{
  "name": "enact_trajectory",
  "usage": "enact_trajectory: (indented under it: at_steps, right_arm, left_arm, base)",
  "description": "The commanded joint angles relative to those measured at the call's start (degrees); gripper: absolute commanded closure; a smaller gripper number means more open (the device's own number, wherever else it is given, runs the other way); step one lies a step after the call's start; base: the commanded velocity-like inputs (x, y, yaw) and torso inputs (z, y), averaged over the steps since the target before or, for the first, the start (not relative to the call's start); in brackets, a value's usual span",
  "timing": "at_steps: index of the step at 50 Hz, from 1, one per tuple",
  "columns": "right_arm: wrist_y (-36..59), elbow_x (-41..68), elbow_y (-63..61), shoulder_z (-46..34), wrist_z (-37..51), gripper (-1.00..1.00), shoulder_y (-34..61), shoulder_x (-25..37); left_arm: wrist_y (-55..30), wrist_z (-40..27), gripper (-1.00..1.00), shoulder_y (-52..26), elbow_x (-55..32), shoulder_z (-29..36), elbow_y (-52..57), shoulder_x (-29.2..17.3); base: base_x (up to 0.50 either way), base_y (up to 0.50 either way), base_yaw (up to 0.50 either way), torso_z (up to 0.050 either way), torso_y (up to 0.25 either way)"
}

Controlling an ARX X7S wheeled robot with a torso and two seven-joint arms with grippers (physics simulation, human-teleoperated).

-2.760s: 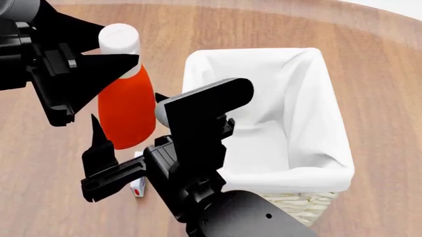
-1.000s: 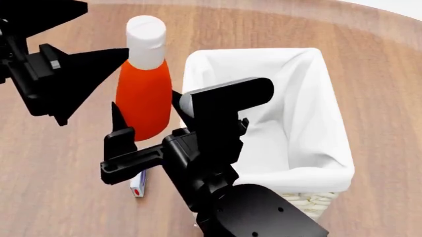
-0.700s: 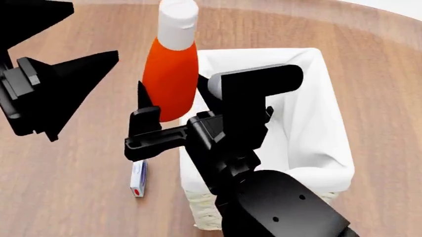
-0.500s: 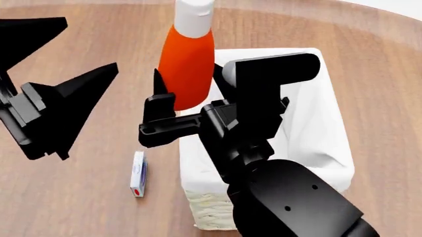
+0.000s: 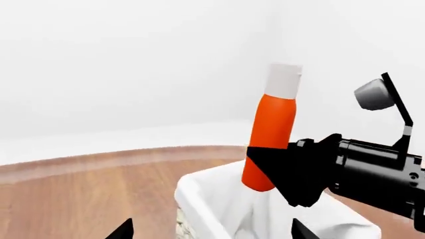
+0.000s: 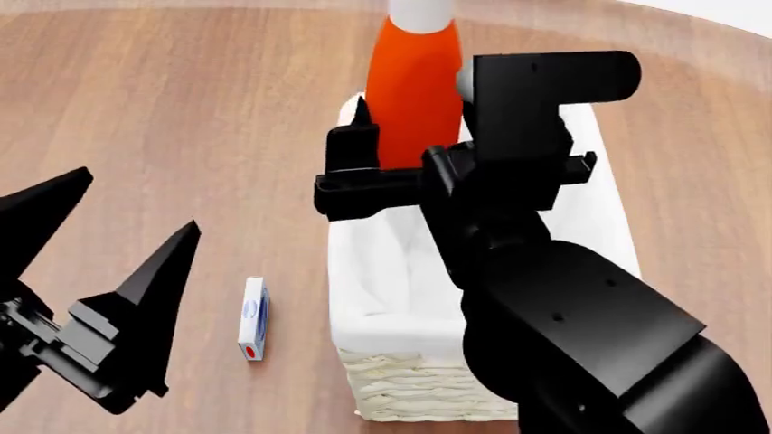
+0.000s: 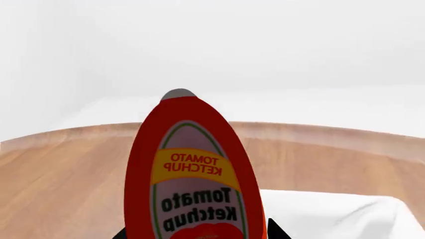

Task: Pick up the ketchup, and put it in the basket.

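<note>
The ketchup [image 6: 417,81], an orange-red squeeze bottle with a white cap, hangs upright over the far left part of the basket [image 6: 404,398]. My right gripper [image 6: 399,167] is shut on its lower body. The right wrist view shows the ketchup [image 7: 192,174] label-on between the right gripper [image 7: 196,234] fingers, with the basket's white liner [image 7: 332,214] behind. In the left wrist view the ketchup [image 5: 269,144] stands above the basket rim [image 5: 199,199]. My left gripper [image 6: 121,244] is open and holds nothing, low at the near left, well apart from the bottle; it also shows at the frame edge [image 5: 209,234].
A small white box [image 6: 252,318] with red and blue marks lies flat on the wooden table [image 6: 181,117], just left of the basket. My right forearm [image 6: 579,334] covers the basket's near right part.
The right gripper has carried the ketchup rightward and farther away, from beside the basket to above it. The left gripper has let go and drawn back toward the near left.
</note>
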Motion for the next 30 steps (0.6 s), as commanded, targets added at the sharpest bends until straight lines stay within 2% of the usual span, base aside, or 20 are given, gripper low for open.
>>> enact_trajectory:
  at_steps: [1, 7, 16, 21, 30]
  right_arm:
    - [3.6, -1.6, 4.3, -0.5, 3.0, 1.0, 3.7, -1.6]
    - [3.4, -6.0, 8.5, -3.2, 5.5, 1.0, 6.3, -3.4]
    - [9.9, -3.6, 16.2, -1.8, 10.4, 1.0, 10.5, -6.6]
    - [15.9, -0.8, 20.5, 0.1, 14.6, 1.0, 13.3, -8.2]
    - [21.1, 4.3, 28.3, 4.6, 17.9, 1.0, 16.7, -11.1]
  left_arm:
    - [11.7, 0.4, -1.0, 16.2, 8.3, -2.0, 0.9, 2.7]
    - [13.8, 1.2, -1.0, 18.3, 9.7, -1.7, 0.0, 3.9]
    - [15.2, 0.5, -1.0, 20.0, 9.4, -2.7, 2.0, 3.7]
    - [16.0, 0.7, -1.0, 21.0, 10.0, -2.6, 2.1, 4.0]
    - [17.2, 1.3, -1.0, 22.1, 10.0, -3.1, 1.9, 4.0]
  base:
    - [0.0, 0.0, 0.0, 0.0, 0.0]
    - [0.0, 0.0, 0.0, 0.0, 0.0]
    - [0.0, 0.0, 0.0, 0.0, 0.001]
    - [0.0, 0.0, 0.0, 0.0, 0.0]
    - [0.0, 0.0, 0.0, 0.0, 0.0]
